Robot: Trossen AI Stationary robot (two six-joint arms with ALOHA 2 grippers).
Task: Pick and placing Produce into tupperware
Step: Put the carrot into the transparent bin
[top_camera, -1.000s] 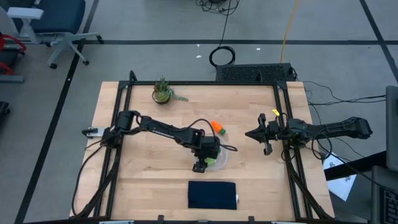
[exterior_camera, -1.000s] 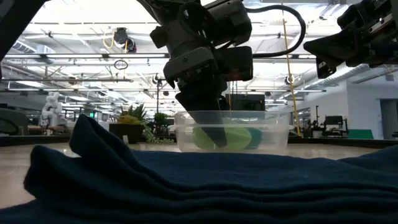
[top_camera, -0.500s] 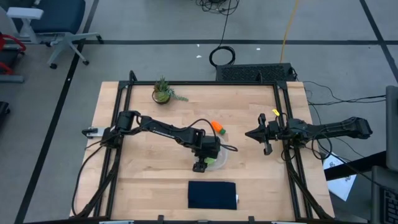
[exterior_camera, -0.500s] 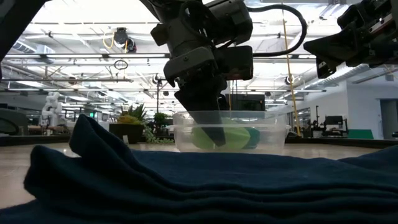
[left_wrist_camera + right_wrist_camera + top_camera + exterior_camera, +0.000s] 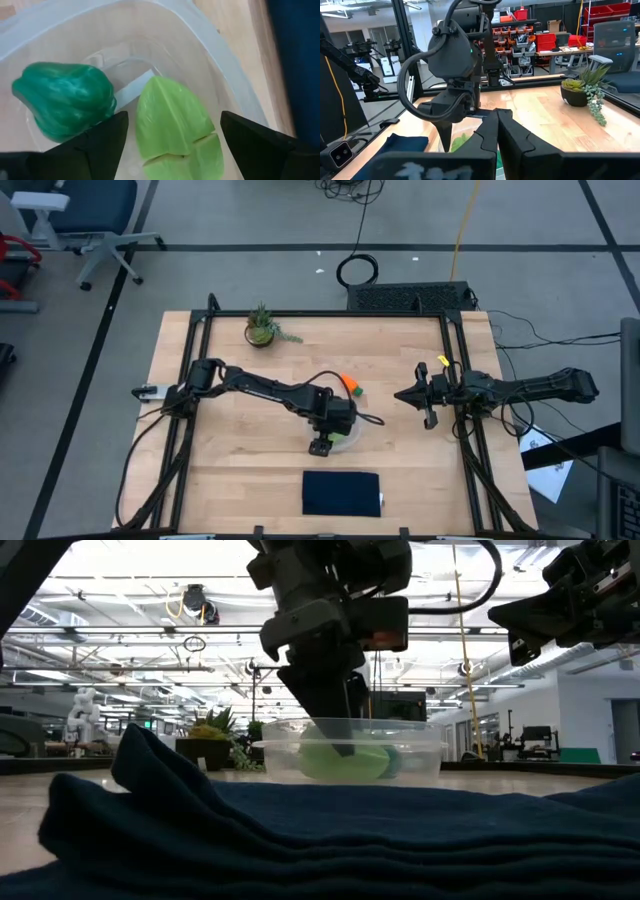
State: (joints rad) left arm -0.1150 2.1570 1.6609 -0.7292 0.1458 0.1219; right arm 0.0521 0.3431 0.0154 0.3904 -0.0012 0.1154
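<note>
Hovering mid-frame, the left gripper (image 5: 172,137) was spread wide and empty, leafy piece (image 5: 175,125) lying between its fingers inside the tupperware (image 5: 220,65).

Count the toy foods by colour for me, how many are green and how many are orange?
Green: 2, the dark green lump and the light green leaf, both inside the clear tub.
Orange: 1, the carrot, on the table beside the tub.
Total: 3

Potted plant (image 5: 262,328) far, navy cloth (image 5: 341,493) near.
</note>
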